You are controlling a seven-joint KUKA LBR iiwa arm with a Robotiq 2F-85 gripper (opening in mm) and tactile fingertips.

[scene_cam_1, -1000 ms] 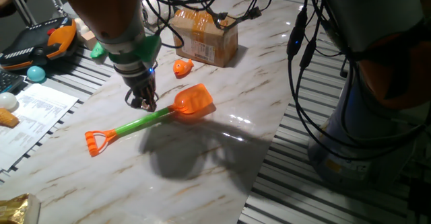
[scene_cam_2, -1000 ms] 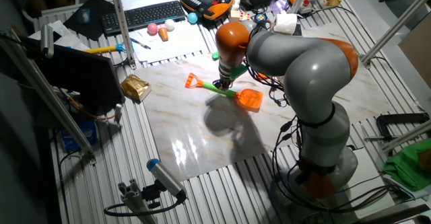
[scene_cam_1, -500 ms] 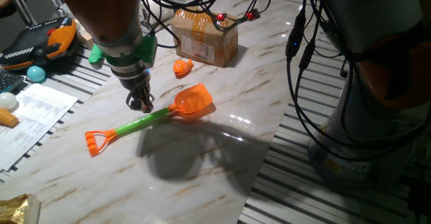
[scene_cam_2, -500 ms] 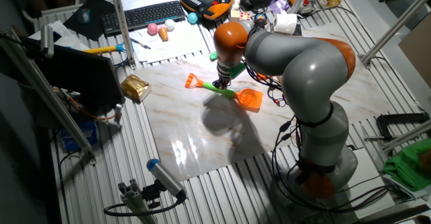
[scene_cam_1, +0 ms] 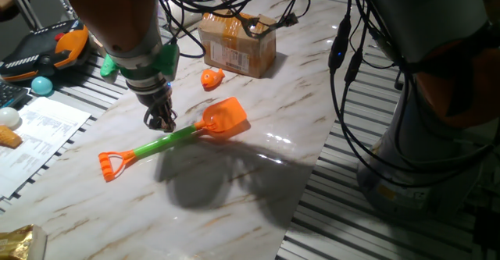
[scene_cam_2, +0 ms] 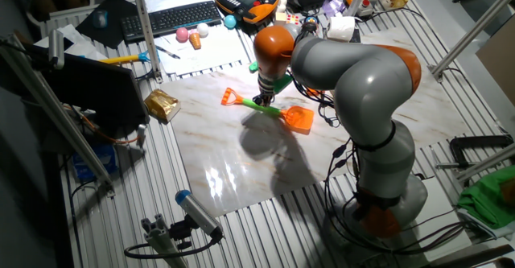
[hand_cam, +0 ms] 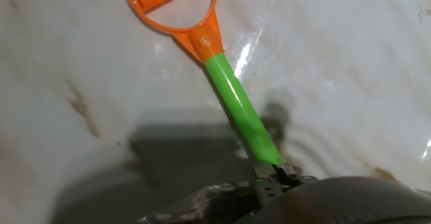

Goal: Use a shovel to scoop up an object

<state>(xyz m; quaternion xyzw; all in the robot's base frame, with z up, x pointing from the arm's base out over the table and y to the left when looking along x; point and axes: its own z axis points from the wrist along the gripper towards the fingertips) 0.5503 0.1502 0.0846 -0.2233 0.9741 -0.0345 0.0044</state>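
The shovel (scene_cam_1: pixel 168 141) lies flat on the marble board (scene_cam_1: pixel 258 182), with its orange blade (scene_cam_1: pixel 224 117) to the right and its orange loop end (scene_cam_1: pixel 112 165) to the left. It also shows in the other fixed view (scene_cam_2: pixel 269 108). My gripper (scene_cam_1: pixel 162 123) stands upright just over the green shaft, left of the blade, with its fingers close together and nothing visibly clamped. In the hand view the shaft (hand_cam: pixel 239 109) runs from the loop down under my hand (hand_cam: pixel 269 180). The small orange fish toy (scene_cam_1: pixel 211 77) lies beyond the blade, beside the box.
A brown cardboard box (scene_cam_1: pixel 237 41) stands at the back of the board. A teach pendant (scene_cam_1: pixel 47 49), a teal ball (scene_cam_1: pixel 41 85) and papers (scene_cam_1: pixel 39 131) lie to the left. Cables hang overhead. A keyboard (scene_cam_2: pixel 170 16) and a gold packet (scene_cam_2: pixel 161 105) lie off the board.
My gripper has shifted a little to the left along the shaft, toward the loop end. The shovel and the fish toy have stayed about where they were.
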